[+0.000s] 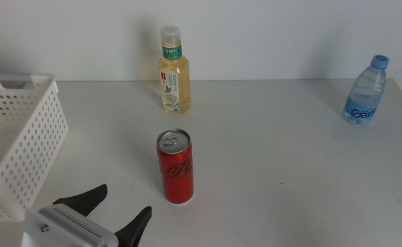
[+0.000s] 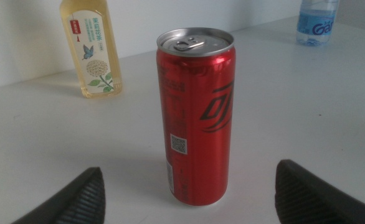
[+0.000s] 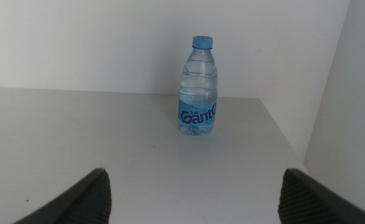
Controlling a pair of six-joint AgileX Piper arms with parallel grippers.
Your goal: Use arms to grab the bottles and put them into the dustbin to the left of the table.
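Left end effector (image 1: 119, 206) sat at the counter's (image 1: 290, 158) near edge, jaws spread wide and empty, lined up on the upright red can (image 1: 176, 167) mid-counter: judged a pre-grasp approach. Right end effector (image 3: 189, 193) likewise released, facing the water bottle (image 3: 198, 87) near the far right corner. Tea bottle (image 1: 173, 71) stood at the far edge. White perforated dustbin (image 1: 22, 151) waited at the left edge, nearest the can.

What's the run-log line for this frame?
left gripper: open, facing red can | right gripper: open, facing water bottle | tea bottle: upright | white dustbin: no bottles visible inside
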